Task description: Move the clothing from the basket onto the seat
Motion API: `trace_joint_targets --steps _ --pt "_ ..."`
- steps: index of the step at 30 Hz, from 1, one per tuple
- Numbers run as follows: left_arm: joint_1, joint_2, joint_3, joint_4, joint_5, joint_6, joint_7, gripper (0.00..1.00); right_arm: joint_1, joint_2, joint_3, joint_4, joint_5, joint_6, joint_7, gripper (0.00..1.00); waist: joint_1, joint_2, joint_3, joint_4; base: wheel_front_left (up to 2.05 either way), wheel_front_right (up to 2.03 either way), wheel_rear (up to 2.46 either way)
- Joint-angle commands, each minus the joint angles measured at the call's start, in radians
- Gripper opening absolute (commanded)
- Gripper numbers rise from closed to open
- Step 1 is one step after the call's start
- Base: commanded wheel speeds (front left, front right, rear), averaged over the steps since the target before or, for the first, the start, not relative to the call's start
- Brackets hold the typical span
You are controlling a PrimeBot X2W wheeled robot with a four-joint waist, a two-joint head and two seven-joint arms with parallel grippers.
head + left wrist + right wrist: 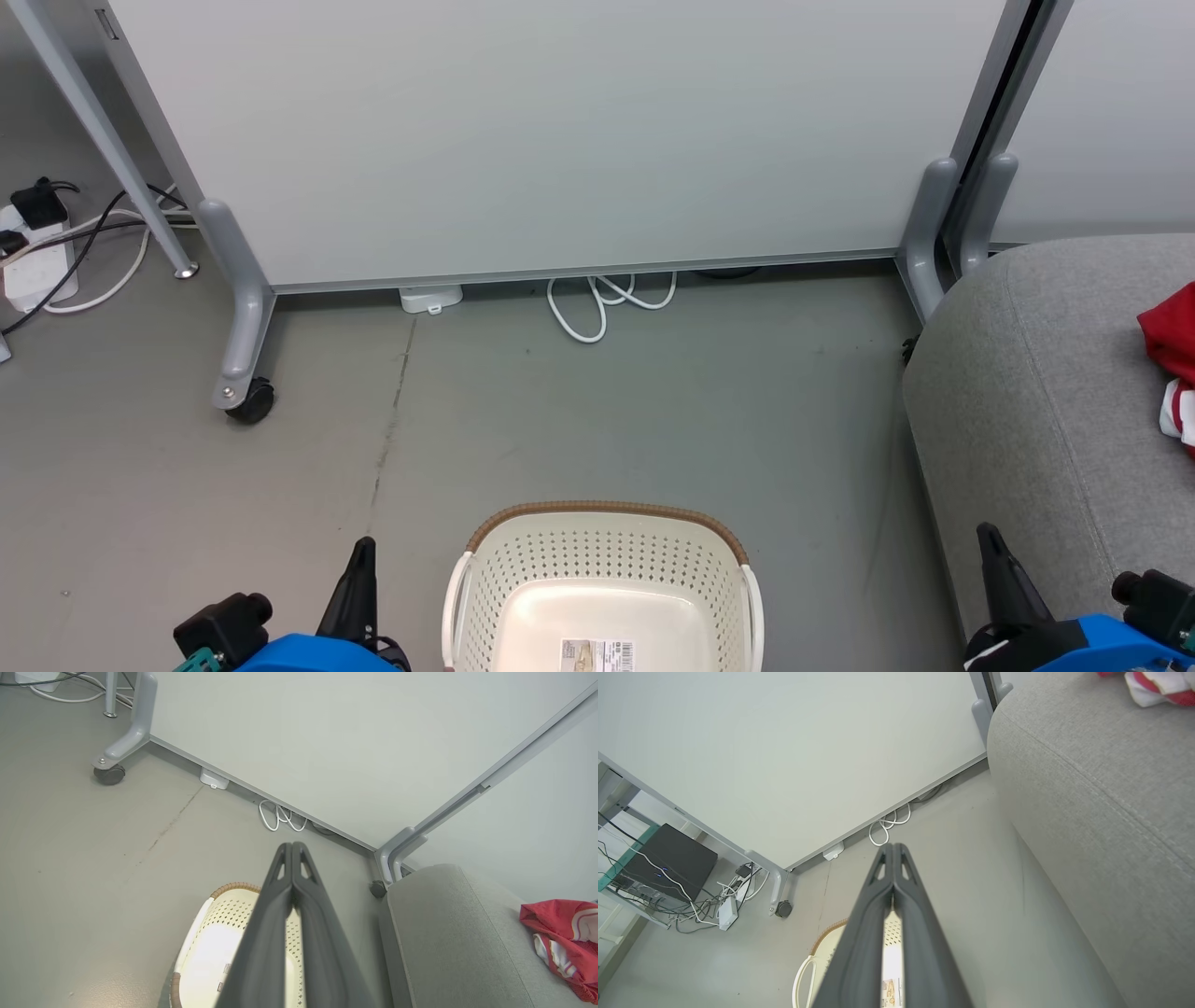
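On the soft grey seat (1027, 392) lies the crumpled red clothing (1172, 336) with white stripes, and the cream plastic basket (607, 551) dotted with holes sits on the floor (653, 411) between the left gripper (364, 551) and right gripper (988, 539), both pinched shut on nothing.

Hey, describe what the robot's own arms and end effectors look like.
The left end effector and right end effector each have two long dark grey fingers tapering to a point, with small triangular cut-outs near the tips. Each sits on a bright blue housing with a black knob-like fitting beside it.
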Motion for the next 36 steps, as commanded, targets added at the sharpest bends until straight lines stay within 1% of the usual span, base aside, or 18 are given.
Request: trace_joint_targets --steps 1,16,36 --pt "-0.033 0.000 0.016 -0.024 -0.039 0.000 0.011 0.00 -0.032 -0.007 0.002 -0.017 0.047 0.000 0.005 0.00 0.0000 -0.0001 0.000 -0.002 0.00 0.00 0.00" --pt "-0.046 -0.009 0.075 -0.066 -0.236 -0.001 0.068 0.00 -0.056 -0.010 0.006 -0.022 0.279 0.000 0.036 0.00 0.0000 -0.0001 -0.002 -0.017 0.00 0.00 0.00" --pt "-0.059 -0.020 0.139 -0.109 -0.438 -0.001 0.130 0.00 -0.080 -0.014 0.010 -0.027 0.518 0.000 0.069 0.00 0.0000 -0.0001 -0.005 -0.035 0.00 0.00 0.00"
